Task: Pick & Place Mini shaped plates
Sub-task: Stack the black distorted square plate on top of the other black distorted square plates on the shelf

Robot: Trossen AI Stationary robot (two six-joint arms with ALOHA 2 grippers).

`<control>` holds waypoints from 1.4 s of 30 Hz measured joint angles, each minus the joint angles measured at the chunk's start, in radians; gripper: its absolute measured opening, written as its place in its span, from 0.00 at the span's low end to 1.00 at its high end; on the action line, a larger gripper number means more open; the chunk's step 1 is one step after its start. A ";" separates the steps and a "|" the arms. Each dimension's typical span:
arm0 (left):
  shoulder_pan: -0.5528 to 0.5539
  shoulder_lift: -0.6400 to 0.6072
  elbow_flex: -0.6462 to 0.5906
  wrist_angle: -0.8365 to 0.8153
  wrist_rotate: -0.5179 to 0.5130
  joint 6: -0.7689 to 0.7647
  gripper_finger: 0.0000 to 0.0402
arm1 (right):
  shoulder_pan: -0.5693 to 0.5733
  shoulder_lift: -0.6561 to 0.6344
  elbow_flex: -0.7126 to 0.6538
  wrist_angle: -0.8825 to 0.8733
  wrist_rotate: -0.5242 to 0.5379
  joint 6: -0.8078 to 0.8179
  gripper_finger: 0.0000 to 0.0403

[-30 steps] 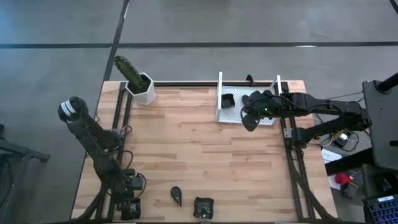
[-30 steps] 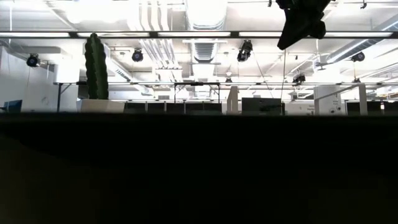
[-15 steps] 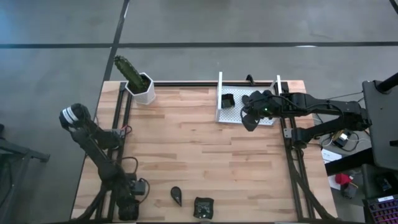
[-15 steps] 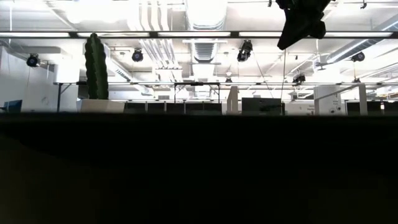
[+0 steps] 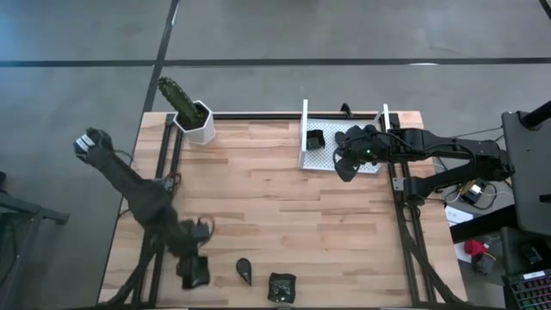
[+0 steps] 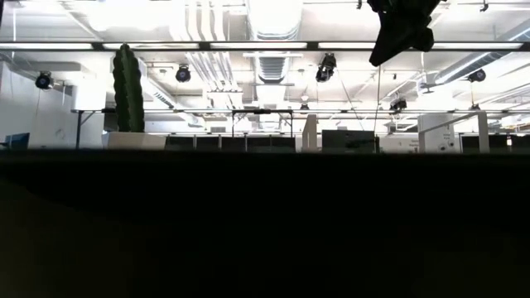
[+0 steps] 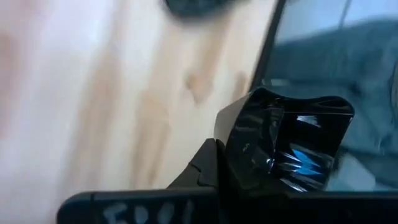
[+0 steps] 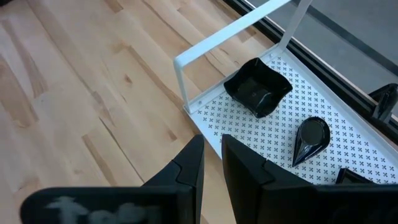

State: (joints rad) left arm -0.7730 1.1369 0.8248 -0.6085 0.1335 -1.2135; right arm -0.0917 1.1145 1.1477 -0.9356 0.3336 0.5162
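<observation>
The worktop (image 5: 284, 215) holds a white tray (image 5: 323, 159) at its far right, three plates inside. The left end effector (image 5: 195, 270) is clamped on a square plate (image 7: 283, 146) near the front edge; a corner pinch could slip. The right end effector (image 8: 211, 165), narrowly parted, empty, hovers beside the tray.

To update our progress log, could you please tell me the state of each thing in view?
Left end effector: shut on held square plate.
Right end effector: slightly open, empty, over tray edge.
White tray: holds tray square plate, tray teardrop plate and one more plate.
Loose teardrop plate: on table.
Loose square plate: on table.
Cactus pot: upright.
</observation>
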 joint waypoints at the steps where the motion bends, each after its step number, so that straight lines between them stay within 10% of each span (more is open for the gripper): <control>1: 0.043 -0.019 0.019 -0.045 -0.001 0.025 0.00 | 0.000 0.000 0.000 0.000 0.000 0.000 0.13; 18: 0.860 0.243 0.288 -0.231 0.235 0.650 0.00 | 0.000 0.000 0.000 0.003 0.001 -0.003 0.13; 32: 0.954 0.851 0.783 -0.228 0.255 1.029 0.00 | 0.000 0.000 0.000 0.002 0.000 -0.022 0.13; 42: 0.954 1.037 0.941 -0.229 0.252 1.075 0.00 | 0.000 0.000 0.000 0.001 0.000 -0.022 0.13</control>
State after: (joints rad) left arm 0.1814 2.1743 1.7657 -0.8371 0.3853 -0.1387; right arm -0.0921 1.1141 1.1477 -0.9344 0.3332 0.4938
